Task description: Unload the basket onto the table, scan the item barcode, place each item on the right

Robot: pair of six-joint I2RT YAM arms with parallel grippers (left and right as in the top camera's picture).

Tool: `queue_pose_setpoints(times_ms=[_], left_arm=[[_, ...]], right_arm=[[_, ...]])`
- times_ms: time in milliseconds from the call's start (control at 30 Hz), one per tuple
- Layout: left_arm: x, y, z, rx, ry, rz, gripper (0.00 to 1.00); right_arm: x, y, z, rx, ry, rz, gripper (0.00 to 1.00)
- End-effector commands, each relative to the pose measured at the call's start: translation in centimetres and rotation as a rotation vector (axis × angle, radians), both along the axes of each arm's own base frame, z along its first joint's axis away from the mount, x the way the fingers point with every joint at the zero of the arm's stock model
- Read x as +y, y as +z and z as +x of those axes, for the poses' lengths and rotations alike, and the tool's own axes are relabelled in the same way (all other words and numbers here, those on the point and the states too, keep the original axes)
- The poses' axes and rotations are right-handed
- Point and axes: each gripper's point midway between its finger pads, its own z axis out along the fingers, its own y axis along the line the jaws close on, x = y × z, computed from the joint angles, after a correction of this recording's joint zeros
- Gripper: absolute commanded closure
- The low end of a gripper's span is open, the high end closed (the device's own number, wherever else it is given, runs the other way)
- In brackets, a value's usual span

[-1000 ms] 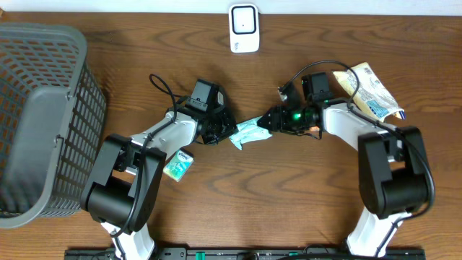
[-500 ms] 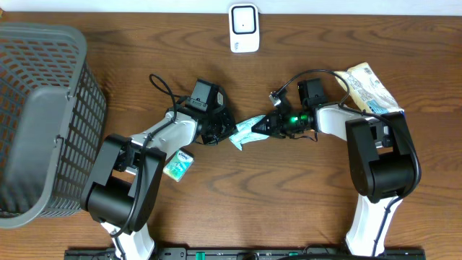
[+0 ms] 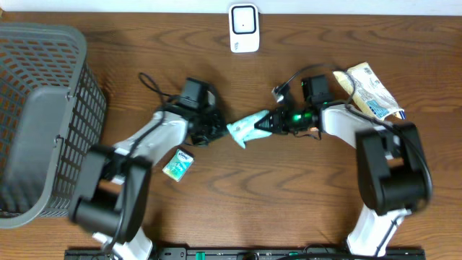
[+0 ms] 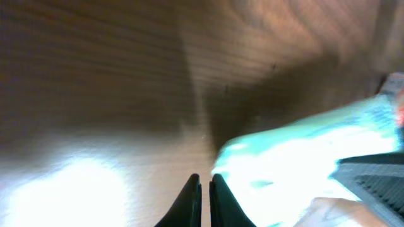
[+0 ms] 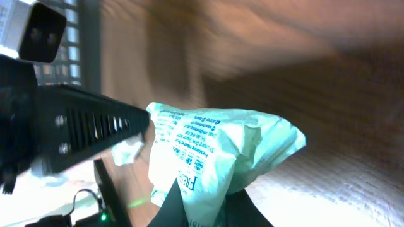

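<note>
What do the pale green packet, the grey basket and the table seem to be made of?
Pale green packet: thin plastic film, slightly glossy; it crumples and creases.
Grey basket: probably moulded plastic, matt; regular lattice walls.
Table: wood or wood-look laminate; brown grain lines, cannot tell which.

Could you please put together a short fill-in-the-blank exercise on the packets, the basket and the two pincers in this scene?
1. The crumpled packet is gripped by the pincer of the ___ arm.
2. The left pincer is ___ (open or shut), with nothing between its jaws.
3. The grey basket stands on the robot's ___ side.
4. The yellow-and-white packet lies beside the ___ arm.
Missing words: right; shut; left; right.
</note>
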Motion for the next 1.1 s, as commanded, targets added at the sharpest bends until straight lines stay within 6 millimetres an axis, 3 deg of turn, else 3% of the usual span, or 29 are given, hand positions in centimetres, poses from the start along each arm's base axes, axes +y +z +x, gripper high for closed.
queue_pose_setpoints(times_ms=[0, 100, 167, 267, 367, 467, 567, 667, 833, 933, 1067], left_arm=[[3.3, 4.2, 1.2, -0.126, 0.051, 0.048, 0.92], [6.3, 6.4, 1.4, -0.167, 0.131, 0.092, 0.91], [8.1, 7.4, 1.6, -0.191, 0.183, 0.124, 0.83], [10.2, 8.4, 1.7, -0.212, 0.239, 0.149, 0.57], [10.9, 8.3, 1.7, -0.203, 0.257, 0.154, 0.35], [11.6, 7.8, 1.5, -0.187, 0.272, 0.187, 0.25], [12.2, 7.3, 1.0, -0.166, 0.283, 0.225, 0.02], [12.4, 7.3, 1.0, -0.164, 0.286, 0.232, 0.02], [12.4, 7.3, 1.0, -0.164, 0.286, 0.233, 0.02], [12.4, 7.3, 1.0, -0.164, 0.286, 0.233, 0.02], [12.4, 7.3, 1.0, -0.164, 0.286, 0.233, 0.02]], right_arm=[[-0.8, 5.1, 1.1, -0.172, -0.01, -0.013, 0.99], [-1.8, 8.5, 1.0, -0.275, -0.014, -0.014, 0.99], [-2.6, 10.8, 0.7, -0.358, -0.006, -0.018, 0.99], [-3.3, 14.5, -0.2, -0.49, 0.024, 0.0, 0.99], [-4.3, 18.0, -0.9, -0.588, 0.009, 0.013, 0.99], [-5.3, 21.0, -1.9, -0.67, -0.016, 0.013, 0.99], [-5.7, 23.4, -3.0, -0.749, -0.022, 0.01, 0.99], [-6.2, 24.7, -3.4, -0.798, -0.052, -0.018, 0.99], [-7.6, 24.7, -0.3, -0.811, -0.272, -0.196, 0.99], [-6.8, 24.5, 1.5, -0.835, -0.323, -0.297, 0.99], [-4.3, 24.7, 4.5, -0.842, -0.266, -0.38, 0.99]])
